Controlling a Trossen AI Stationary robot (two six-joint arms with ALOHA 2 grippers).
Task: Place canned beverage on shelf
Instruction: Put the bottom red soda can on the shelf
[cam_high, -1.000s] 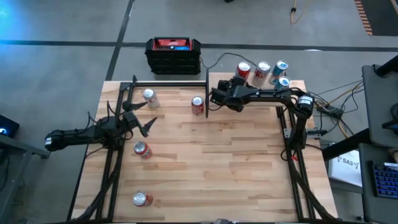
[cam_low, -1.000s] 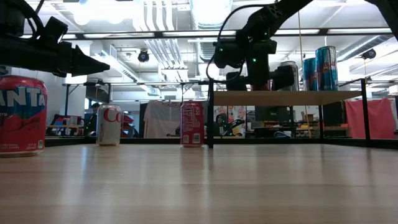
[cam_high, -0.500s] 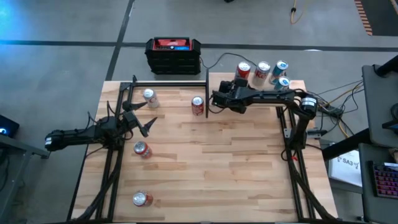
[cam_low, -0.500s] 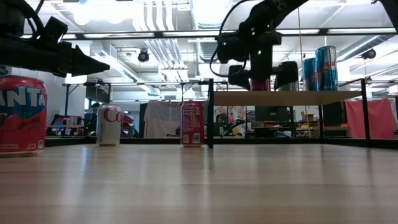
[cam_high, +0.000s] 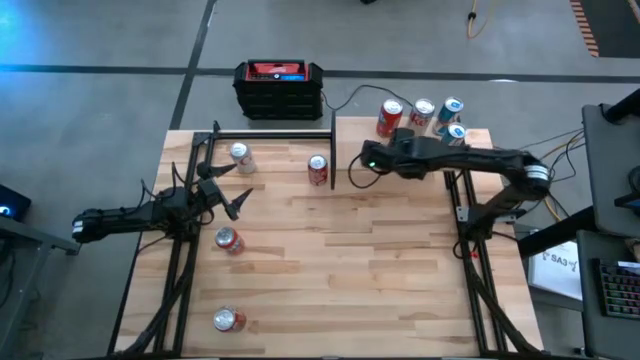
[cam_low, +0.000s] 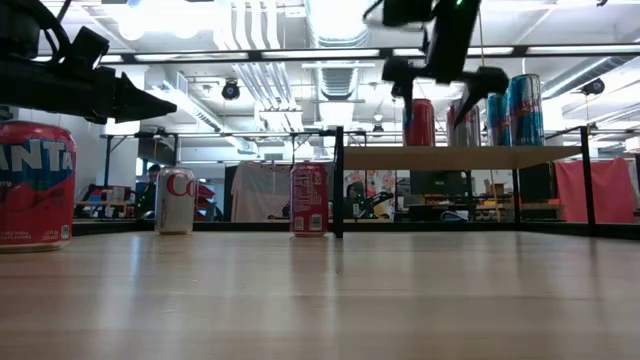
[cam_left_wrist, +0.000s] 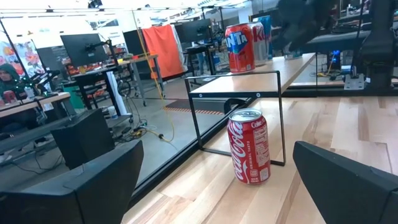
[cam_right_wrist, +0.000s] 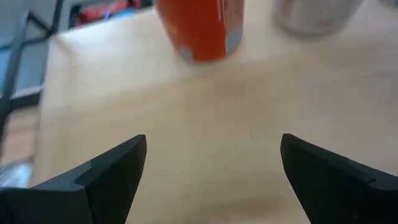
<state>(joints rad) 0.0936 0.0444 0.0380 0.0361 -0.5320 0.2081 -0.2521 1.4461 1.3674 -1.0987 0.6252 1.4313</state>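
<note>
The shelf (cam_high: 478, 142) stands at the table's far right with several cans on it, among them a red can (cam_high: 388, 118) at its left end. That red can (cam_right_wrist: 202, 28) stands upright on its base on the board, a silver can (cam_right_wrist: 314, 12) beside it. My right gripper (cam_high: 358, 168) hangs open above the shelf's near left part, tipped downward, clear of the cans; in the low view the right gripper's fingertips hang below the can tops. My left gripper (cam_high: 228, 195) waits open at the table's left and faces a Coca-Cola can (cam_left_wrist: 250, 146).
On the tabletop stand a silver can (cam_high: 240, 157), the Coca-Cola can (cam_high: 318, 170) next to the shelf's left post, and two red cans (cam_high: 229, 240) (cam_high: 229, 320) near the left arm. A black-and-red box (cam_high: 279, 86) sits beyond the far edge.
My right gripper has drawn back from the red can on the shelf, rising and coming toward the table's near edge while tipping to point downward. The red can has stayed upright on the shelf.
</note>
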